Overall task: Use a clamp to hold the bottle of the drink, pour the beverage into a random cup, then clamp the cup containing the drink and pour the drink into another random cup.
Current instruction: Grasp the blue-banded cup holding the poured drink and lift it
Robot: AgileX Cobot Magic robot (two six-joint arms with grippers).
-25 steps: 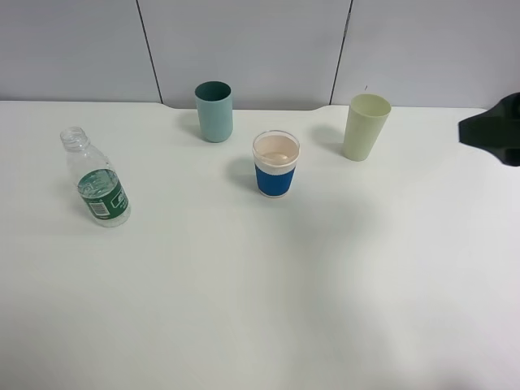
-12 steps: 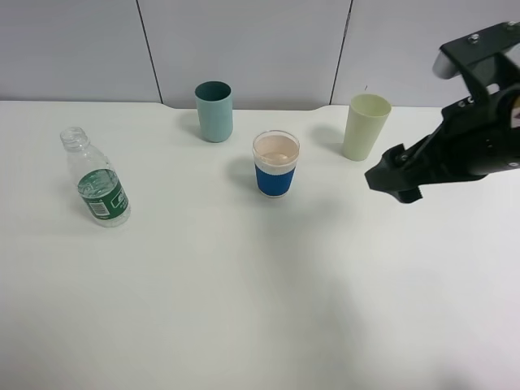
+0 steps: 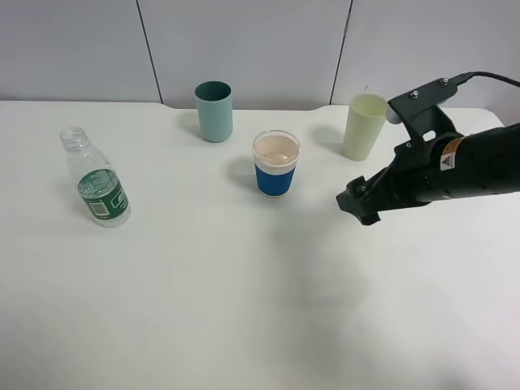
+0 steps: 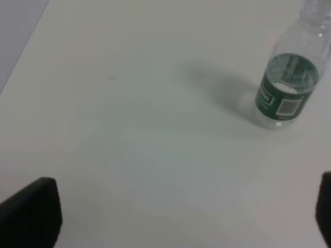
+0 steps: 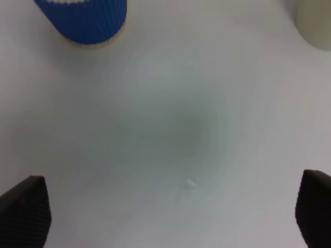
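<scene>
Stretching white and flat across the whole view as a table [image 3: 244, 309]. Bearing four things, all standing upright and well apart. Standing near the left edge: a clear bottle [image 3: 97, 183] with a green label, uncapped. Sitting toward the back, left of the middle: a teal cup [image 3: 214, 111]. Standing nearer the front and to its right, about mid-table: a short paper cup [image 3: 276, 166] with a blue sleeve, pinkish inside. Standing further right, near the back: a pale green cup [image 3: 365, 127].

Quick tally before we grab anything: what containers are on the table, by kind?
Clear bottle: 1
Blue-sleeved paper cup: 1
Tumblers: 2, the teal tumbler and the pale green tumbler
Total: 4
</scene>
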